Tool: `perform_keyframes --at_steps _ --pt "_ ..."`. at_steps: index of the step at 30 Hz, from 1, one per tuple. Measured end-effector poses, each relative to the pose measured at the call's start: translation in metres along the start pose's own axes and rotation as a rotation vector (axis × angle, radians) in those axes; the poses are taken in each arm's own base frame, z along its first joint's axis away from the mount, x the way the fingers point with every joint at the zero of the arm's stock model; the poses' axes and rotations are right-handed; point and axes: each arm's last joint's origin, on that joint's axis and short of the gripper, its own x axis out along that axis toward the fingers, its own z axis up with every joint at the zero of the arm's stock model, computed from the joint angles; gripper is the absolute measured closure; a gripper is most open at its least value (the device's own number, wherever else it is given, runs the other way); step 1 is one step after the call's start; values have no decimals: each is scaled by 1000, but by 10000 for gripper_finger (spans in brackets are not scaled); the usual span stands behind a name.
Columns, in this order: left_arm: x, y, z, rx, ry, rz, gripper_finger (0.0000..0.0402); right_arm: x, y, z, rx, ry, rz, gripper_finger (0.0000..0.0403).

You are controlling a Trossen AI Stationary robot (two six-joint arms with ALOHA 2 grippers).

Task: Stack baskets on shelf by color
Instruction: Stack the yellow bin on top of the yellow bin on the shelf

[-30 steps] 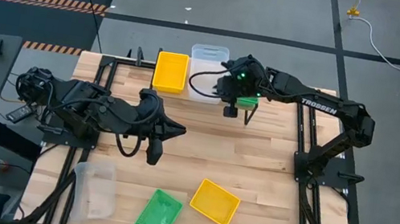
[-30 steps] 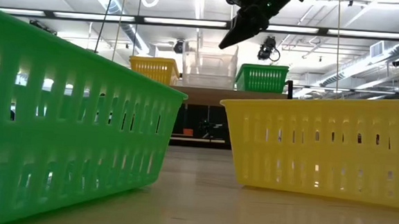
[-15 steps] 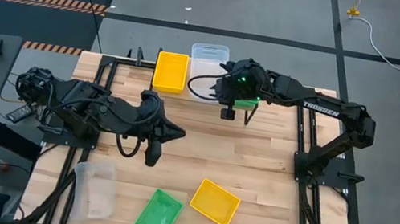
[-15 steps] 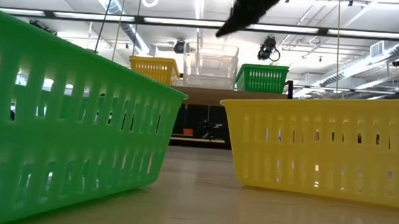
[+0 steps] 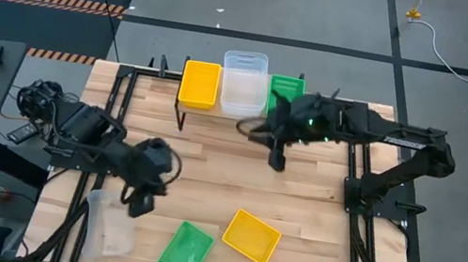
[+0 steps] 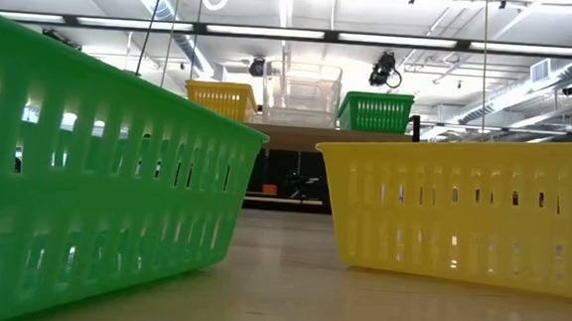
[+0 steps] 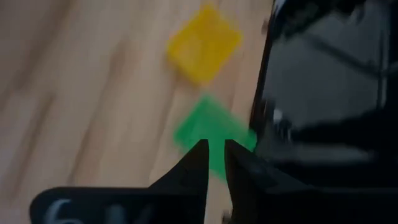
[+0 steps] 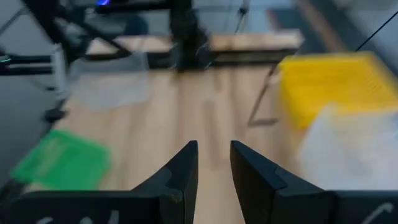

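The right gripper (image 5: 275, 160), fingers slightly apart and empty, has pulled back from the shelf (image 6: 307, 137), leaving the green basket (image 5: 286, 88) placed; the left gripper (image 5: 135, 205), nearly together, swings toward the loose clear basket (image 5: 109, 222).

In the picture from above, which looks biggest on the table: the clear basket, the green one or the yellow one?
1. Clear basket, biggest.
2. Green basket and yellow basket look about alike, so I won't rank them.

Arm lettering: you are seeing none legible on either arm.
Basket labels: you are finding none readable.
Signs or numbers: nothing is showing that can be read.
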Motion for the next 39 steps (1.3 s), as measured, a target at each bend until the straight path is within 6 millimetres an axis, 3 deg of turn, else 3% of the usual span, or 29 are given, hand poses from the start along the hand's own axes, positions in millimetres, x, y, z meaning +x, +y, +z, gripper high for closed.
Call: perform_keyframes --at_steps 6,10,13,18,22,29,39 --pt "-5 -8 -35 -31 220 36 305 -4 38 -19 55 174 94 302" --pt "4 -20 -55 -52 274 21 267 -7 64 -26 65 229 143 298" --pt "23 -30 -69 -90 311 -8 235 -11 81 -30 75 245 161 287" --pt "71 -43 -102 -122 424 -27 195 -19 105 -41 81 304 160 259" --pt "99 -49 -129 -128 510 3 181 -27 117 -51 72 362 136 235" --pt "119 -59 -156 -127 547 25 179 -38 135 -62 72 414 133 213" --pt "151 -67 -187 -60 602 156 179 -42 142 -66 110 401 94 213"
